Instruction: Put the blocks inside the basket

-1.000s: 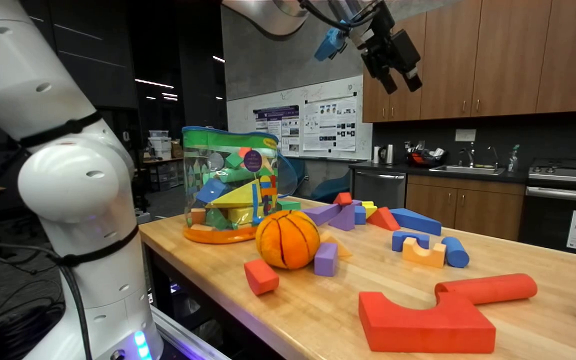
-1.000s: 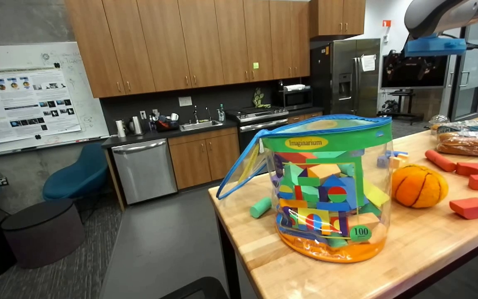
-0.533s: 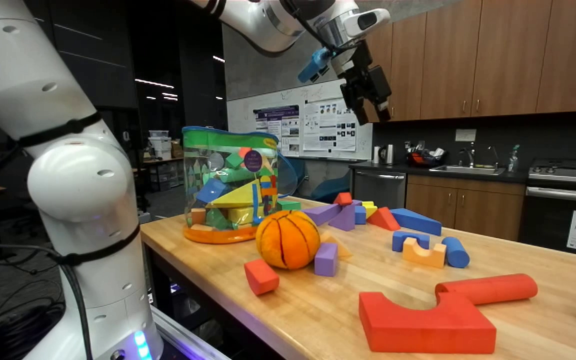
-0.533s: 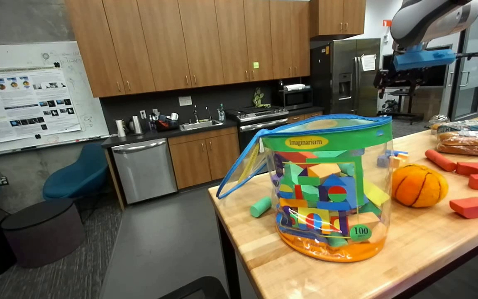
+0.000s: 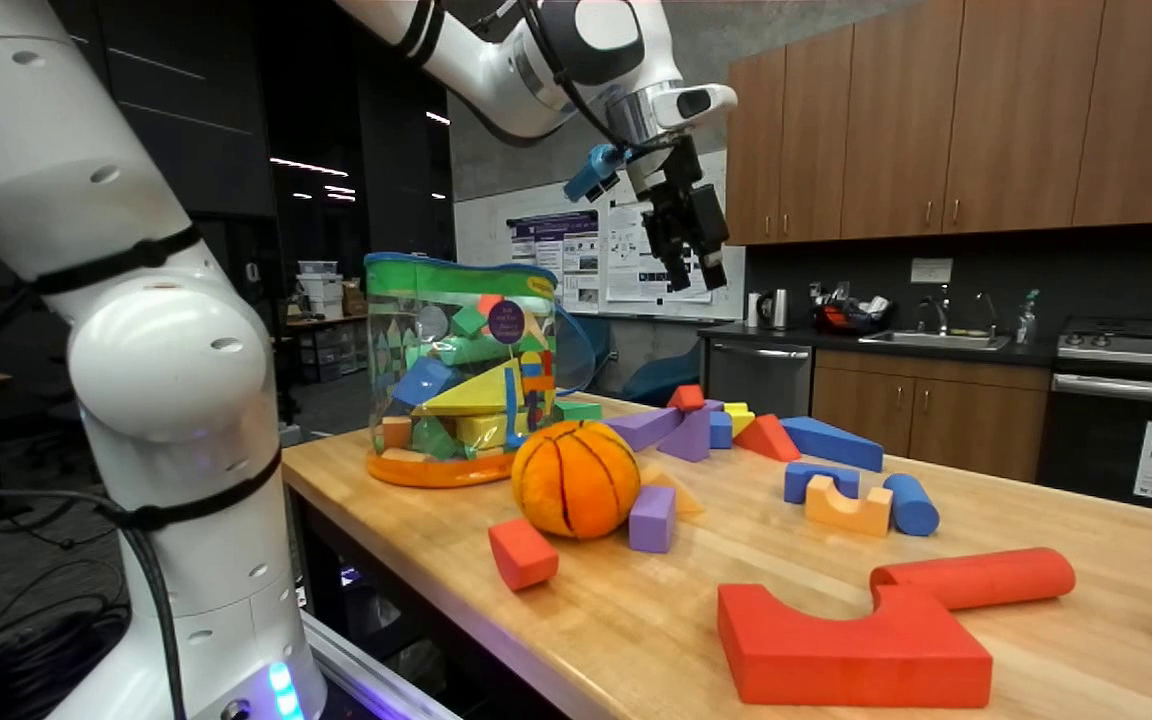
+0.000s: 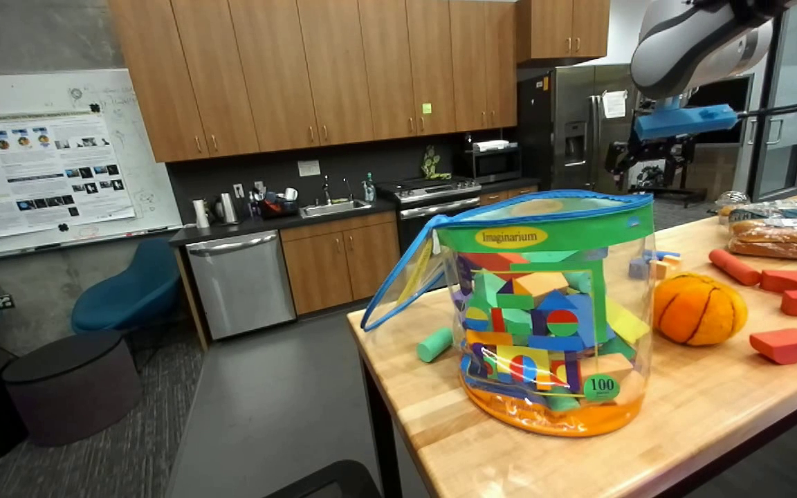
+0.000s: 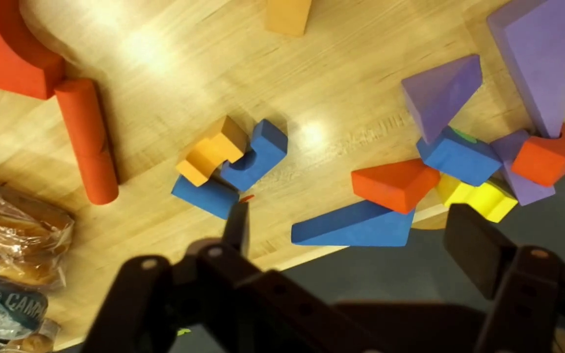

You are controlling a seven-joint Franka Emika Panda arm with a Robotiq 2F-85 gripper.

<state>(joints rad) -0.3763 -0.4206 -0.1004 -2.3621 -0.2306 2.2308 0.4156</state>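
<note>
Loose blocks lie spread over the table. In the wrist view a blue wedge [image 7: 356,230] lies at the table's edge, touching a red triangular block [image 7: 395,184], with yellow, blue and purple blocks beside it. An orange arch [image 7: 216,147] sits against blue pieces, and a red cylinder [image 7: 89,142] touches a large red arch [image 5: 846,660]. The clear basket [image 6: 557,232] with its green band stands upright and holds many blocks. High above the table, my gripper [image 5: 696,280] is open with nothing between its fingers. A green cylinder [image 6: 434,344] lies by the basket.
An orange ball [image 5: 576,480] sits beside the basket, near a purple block [image 5: 652,520] and a red block [image 5: 523,553]. Bagged bread [image 7: 12,230] lies at one side. The basket's blue-edged lid [image 6: 398,277] hangs open. The table's edge [image 7: 312,257] runs below my gripper.
My gripper has come down and moved toward the basket side, from the upper right in an exterior view, and stays open. The blocks, ball and basket have not moved.
</note>
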